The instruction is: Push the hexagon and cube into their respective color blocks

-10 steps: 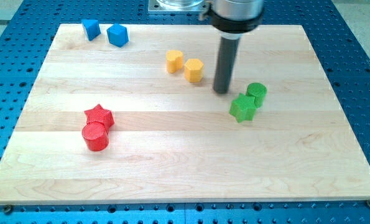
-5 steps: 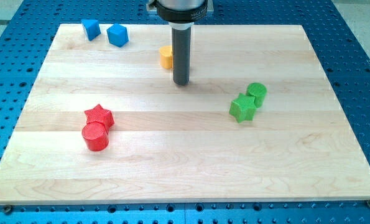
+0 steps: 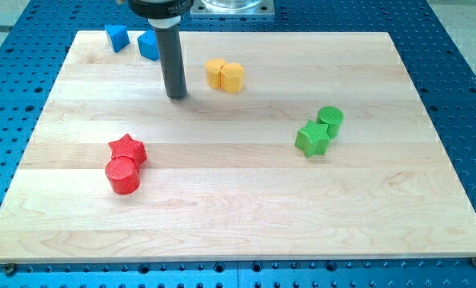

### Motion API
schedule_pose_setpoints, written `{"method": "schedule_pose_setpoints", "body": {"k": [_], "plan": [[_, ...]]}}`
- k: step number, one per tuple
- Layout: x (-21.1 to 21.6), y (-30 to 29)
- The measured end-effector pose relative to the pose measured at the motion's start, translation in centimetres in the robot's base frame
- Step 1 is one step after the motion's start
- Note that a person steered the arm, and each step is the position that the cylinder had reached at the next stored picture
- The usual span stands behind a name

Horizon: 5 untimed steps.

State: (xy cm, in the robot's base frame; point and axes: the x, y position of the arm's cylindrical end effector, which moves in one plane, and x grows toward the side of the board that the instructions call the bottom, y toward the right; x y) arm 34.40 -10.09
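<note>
My tip (image 3: 177, 96) rests on the wooden board (image 3: 238, 232), left of the yellow pair and below the blue pair. Two yellow blocks touch side by side: a yellow heart (image 3: 215, 73) on the left and a yellow hexagon (image 3: 233, 78) on the right. A blue cube (image 3: 148, 45) is partly hidden behind my rod, with another blue block (image 3: 116, 36) just to its left near the view's top left corner. My tip touches no block.
A red star (image 3: 128, 148) and a red cylinder (image 3: 123, 175) touch at the view's left. A green star (image 3: 312, 138) and a green cylinder (image 3: 330, 119) touch at the right. Blue perforated table surrounds the board.
My rod swept from right to left across the board's top. The yellow hexagon moved up and left and now touches the yellow heart. The heart also moved a little up and left; the other blocks have not moved.
</note>
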Motion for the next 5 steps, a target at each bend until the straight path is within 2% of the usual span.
{"method": "schedule_pose_setpoints", "body": {"k": [1, 3, 4, 5], "plan": [[-3.9, -3.0], [-10.2, -2.5], [-9.8, -5.1], [-10.0, -1.3]]}}
